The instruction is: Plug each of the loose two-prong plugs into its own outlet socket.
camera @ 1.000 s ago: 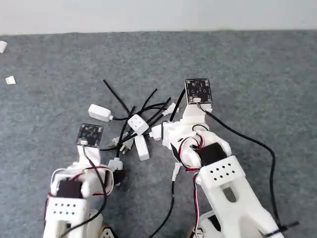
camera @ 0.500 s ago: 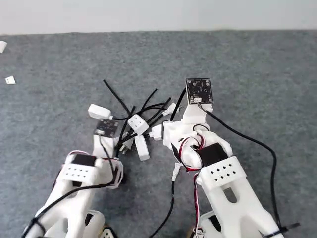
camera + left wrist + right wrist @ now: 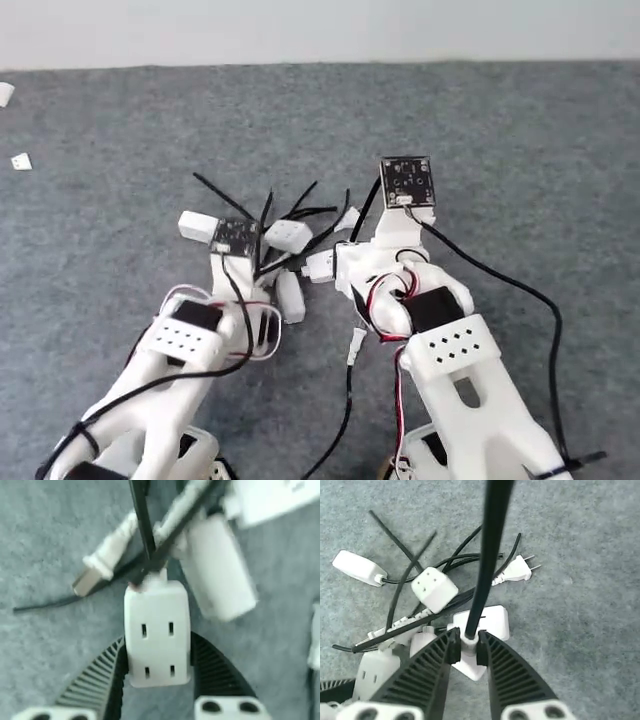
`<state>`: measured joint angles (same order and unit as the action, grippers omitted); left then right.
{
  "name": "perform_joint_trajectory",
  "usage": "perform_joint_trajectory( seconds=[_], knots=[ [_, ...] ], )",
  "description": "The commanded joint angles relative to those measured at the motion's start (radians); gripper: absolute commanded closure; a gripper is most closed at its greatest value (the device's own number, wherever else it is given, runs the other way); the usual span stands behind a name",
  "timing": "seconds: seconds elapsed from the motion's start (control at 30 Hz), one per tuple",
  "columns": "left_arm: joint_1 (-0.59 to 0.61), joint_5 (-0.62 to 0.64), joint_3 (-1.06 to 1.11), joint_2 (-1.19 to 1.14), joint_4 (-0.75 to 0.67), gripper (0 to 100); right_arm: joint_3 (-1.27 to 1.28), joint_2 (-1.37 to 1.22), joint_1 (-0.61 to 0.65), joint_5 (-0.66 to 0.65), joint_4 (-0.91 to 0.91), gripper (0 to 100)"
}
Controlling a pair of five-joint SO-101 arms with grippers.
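Note:
A white outlet socket (image 3: 157, 632) with two pairs of slots sits between my left gripper's (image 3: 159, 677) black fingers (image 3: 107, 672), which press on both its sides. A loose white plug (image 3: 102, 564) lies just beyond it among black cords. My right gripper (image 3: 467, 647) is shut on the cord neck of a white block (image 3: 487, 620), whose cord runs up past the camera. A two-prong plug (image 3: 516, 570) lies free on the carpet beyond it. From above, the left arm (image 3: 235, 237) covers only the near left edge of the cord tangle and the right arm (image 3: 407, 183) stands beside it.
A cube socket (image 3: 288, 235), a long white socket (image 3: 200, 225) and another white piece (image 3: 290, 297) lie among crossed black cords (image 3: 300, 215) on the grey carpet (image 3: 520, 150). Small white scraps (image 3: 20, 161) sit at the far left. Open carpet lies behind and to the right.
The left arm swung forward and rightward over the tangle, and the cube socket and cords shifted away from it. The right arm barely moved.

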<state>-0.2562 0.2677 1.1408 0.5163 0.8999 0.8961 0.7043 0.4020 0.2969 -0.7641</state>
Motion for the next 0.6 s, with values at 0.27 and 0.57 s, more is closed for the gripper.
perform_joint_trajectory(
  seconds=[0.27,0.57],
  knots=[
    [-0.043,0.216,-0.455,-0.539,0.091,89,-0.032,0.039,-0.056,-0.017,0.015,99.1],
    [-0.084,0.293,-0.545,-0.597,0.161,89,-0.032,0.039,-0.054,-0.018,0.015,99.1]
  ],
)
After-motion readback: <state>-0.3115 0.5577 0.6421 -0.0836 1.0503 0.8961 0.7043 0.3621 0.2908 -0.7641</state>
